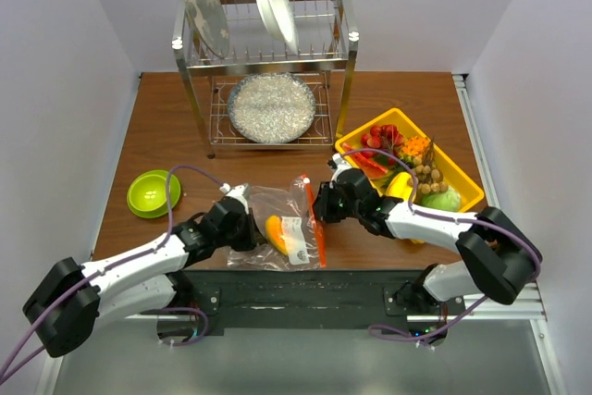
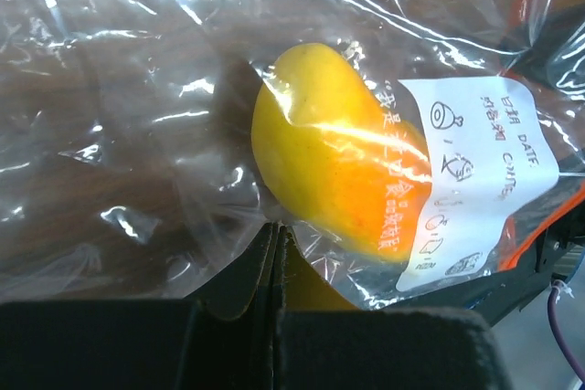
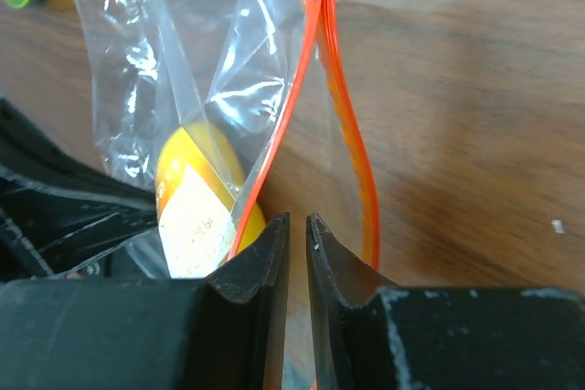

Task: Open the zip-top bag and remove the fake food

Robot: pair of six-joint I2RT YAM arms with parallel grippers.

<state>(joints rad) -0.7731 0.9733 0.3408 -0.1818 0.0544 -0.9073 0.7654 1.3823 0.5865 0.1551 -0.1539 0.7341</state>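
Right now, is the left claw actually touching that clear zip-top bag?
Touching. The left wrist view shows the left gripper shut on the zip-top bag, clear film draped over its fingertips.

Wooden counter (image 1: 166,136) walled in on three sides.
Pale, plain walls (image 1: 65,71) stand outside the left claw (image 1: 250,227), outside the right claw (image 1: 320,210) and far beyond both; a metal dish rack (image 1: 277,63) stands beyond them, grey floor (image 1: 305,358) in front, evenly lit.

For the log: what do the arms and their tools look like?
The left arm and right arm have white links with black joints. A purple cable loops along each. The left tool and right tool have matte black, wedge-shaped fingers.
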